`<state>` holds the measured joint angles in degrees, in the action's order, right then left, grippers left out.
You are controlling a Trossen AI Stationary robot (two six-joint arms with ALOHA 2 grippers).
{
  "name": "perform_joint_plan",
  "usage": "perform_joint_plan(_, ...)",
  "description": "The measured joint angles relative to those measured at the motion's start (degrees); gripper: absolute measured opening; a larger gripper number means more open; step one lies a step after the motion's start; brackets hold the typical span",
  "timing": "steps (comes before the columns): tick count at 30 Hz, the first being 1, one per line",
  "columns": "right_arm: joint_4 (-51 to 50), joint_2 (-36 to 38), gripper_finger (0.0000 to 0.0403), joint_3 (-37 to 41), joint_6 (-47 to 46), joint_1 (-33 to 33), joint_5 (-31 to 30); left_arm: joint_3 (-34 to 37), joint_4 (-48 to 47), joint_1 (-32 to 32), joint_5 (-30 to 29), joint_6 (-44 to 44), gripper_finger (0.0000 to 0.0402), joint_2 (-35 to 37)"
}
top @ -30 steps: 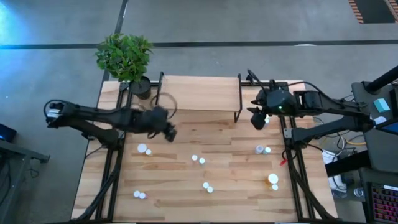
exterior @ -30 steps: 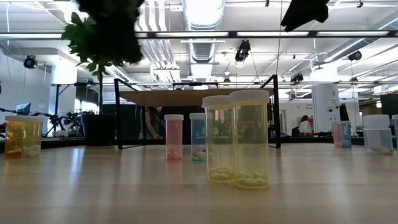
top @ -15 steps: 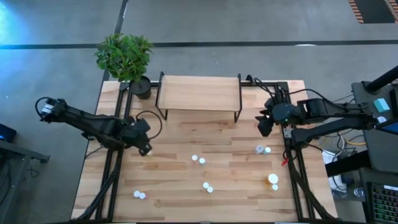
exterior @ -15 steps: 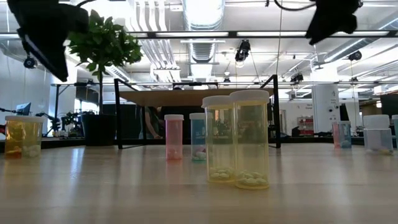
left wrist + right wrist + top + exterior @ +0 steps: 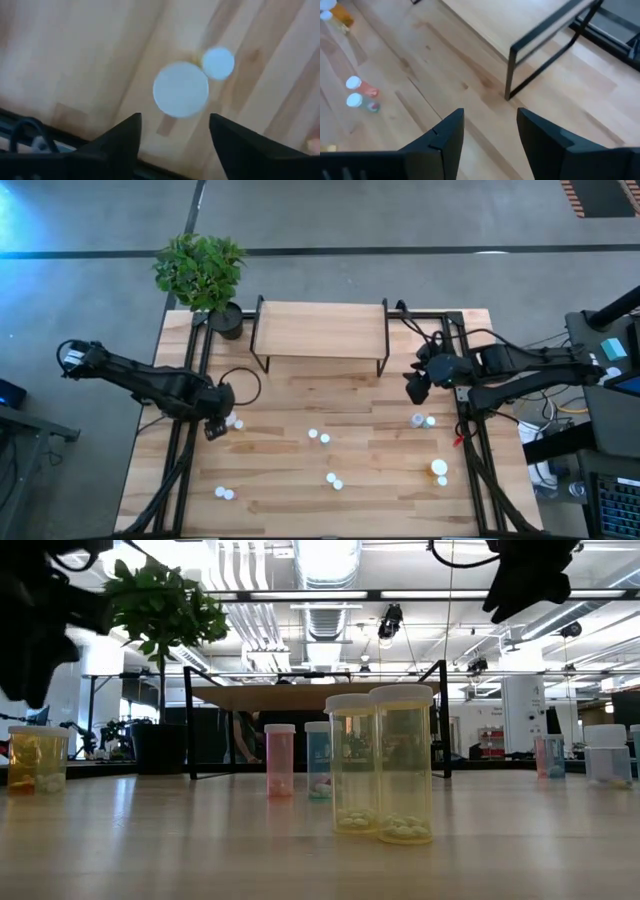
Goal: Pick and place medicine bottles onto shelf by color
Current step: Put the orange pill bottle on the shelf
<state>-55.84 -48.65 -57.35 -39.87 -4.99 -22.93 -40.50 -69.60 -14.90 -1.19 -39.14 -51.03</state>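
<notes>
Closest to the low camera, two clear yellow medicine bottles [image 5: 383, 763] stand touching on the butcher-block table [image 5: 380, 490], smooth cylinders with white caps and pale pills at the bottom. Behind them a pink bottle [image 5: 280, 760] and a blue-green one, half hidden, stand before the shelf [image 5: 320, 330], a bare light-wood board on thin black wire legs. Overhead, the left gripper [image 5: 214, 426] hangs just beside two round white caps [image 5: 180, 89] near the table's left edge, its fingers spread apart and holding nothing; those bottles' bodies are hidden beneath their caps. Farther right, the right gripper [image 5: 414, 389] hovers near the shelf's right leg, fingers parted and empty. A leafy potted plant [image 5: 200, 270] sits at the far corner.
</notes>
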Motion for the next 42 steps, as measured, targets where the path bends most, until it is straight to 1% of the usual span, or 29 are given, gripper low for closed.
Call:
perform_joint_plan(2, 1.4, -0.5, 0.0193, 0.0, 0.0, 0.0, -1.0, 0.1, 0.3, 0.0, 2.2, 1.2, 0.0253, -0.1)
perform_joint_plan(5, 3.2, -1.1, 0.0212, 0.1, 0.1, 0.0, -2.0, 0.0, 1.0, 0.0, 2.6, 2.3, 0.0278, -0.7)
perform_joint_plan(9, 5.3, -3.1, 0.0227, 0.2, 1.5, 0.0, -3.3, 1.1, 1.8, 0.0, -0.7, 5.1, 0.0296, -2.5)
perform_joint_plan(12, 6.8, -5.0, 0.023, 0.2, 1.5, 0.0, -3.9, 3.2, 5.2, 0.0, -0.8, 6.8, 0.0301, -3.7)
perform_joint_plan(15, 7.3, -6.8, 0.0229, 0.2, 1.3, 0.0, -3.9, 4.5, 9.6, 0.0, 0.5, 10.3, 0.0302, -5.6)
perform_joint_plan(19, 7.4, -8.4, 0.0229, 0.3, 0.5, -0.2, -3.7, 4.0, 10.3, 0.0, 0.6, 13.8, 0.0302, -9.3)
perform_joint_plan(25, 7.4, -8.8, 0.0228, 0.3, 0.9, -0.5, -4.1, 4.0, 10.7, 0.0, 0.7, 14.2, 0.0302, -13.9)
perform_joint_plan(28, 7.3, -8.2, 0.0228, 0.3, 2.3, -0.5, -4.2, 3.3, 10.7, 0.0, 0.8, 14.2, 0.0295, -15.5)
perform_joint_plan(34, 6.6, -7.3, 0.0228, 0.3, 4.0, -0.5, -4.2, 0.8, 10.8, 0.0, 0.9, 14.0, 0.0261, -16.2)
perform_joint_plan(42, 6.4, -7.2, 0.0228, 0.3, 6.3, -0.5, -4.2, 1.5, 10.5, 0.1, 0.8, 14.2, 0.0218, -15.7)
